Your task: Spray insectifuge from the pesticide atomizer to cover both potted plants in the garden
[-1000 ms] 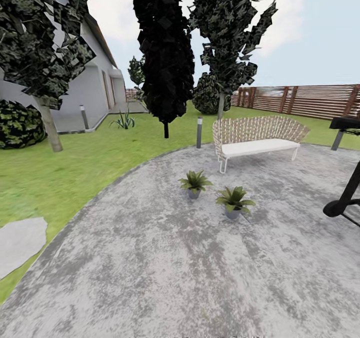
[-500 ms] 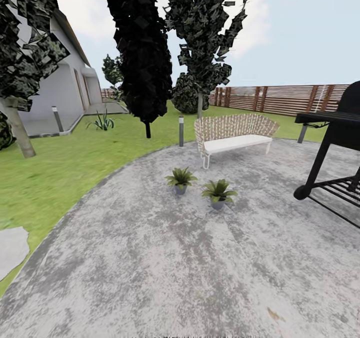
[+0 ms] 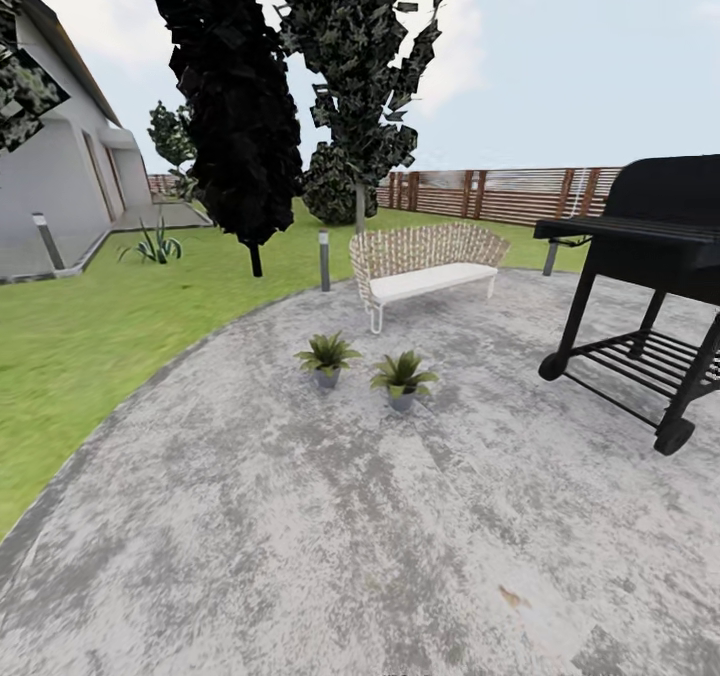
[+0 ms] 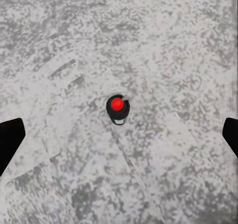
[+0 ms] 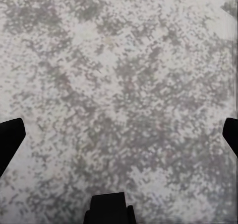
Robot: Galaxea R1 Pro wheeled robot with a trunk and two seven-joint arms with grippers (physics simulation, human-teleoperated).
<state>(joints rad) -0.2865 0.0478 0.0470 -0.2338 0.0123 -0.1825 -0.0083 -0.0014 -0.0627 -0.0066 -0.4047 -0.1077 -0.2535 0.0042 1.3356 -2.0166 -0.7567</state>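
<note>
Standing on the round grey mottled paving [image 3: 300, 516], I look across from the left: a grey house wall [image 3: 40, 186] and a slim grey bollard lamp [image 3: 46, 240] on the green lawn [image 3: 90, 326], dark ragged trees [image 3: 235, 106], then two small rosettes of pointed green leaves in little grey pots [image 3: 326, 359] [image 3: 402, 378] side by side on the paving, a wicker bench with a white seat [image 3: 425, 261] beyond them, the brown slatted fence [image 3: 500, 193], and a black grill on wheels [image 3: 650, 276] at the right.

The left gripper [image 4: 119, 134] hangs spread wide and empty, its dark fingertips [image 4: 10, 139] at the two edges of the wrist picture. Directly below it, between the fingers and well short of them, stands the small dark bottle with a red-tipped top [image 4: 118, 109], seen end-on, upright on the paving. The right gripper [image 5: 119, 137] is likewise wide apart, with nothing in it, over bare paving.

The risk, as I judge it, is the descent: the bottle is slim and stands free, so a finger coming down off-centre could tip it and send it rolling. The label side cannot be made out from above, so the nozzle's facing is unknown, and a grasp might point the spray away from the plants.
</note>
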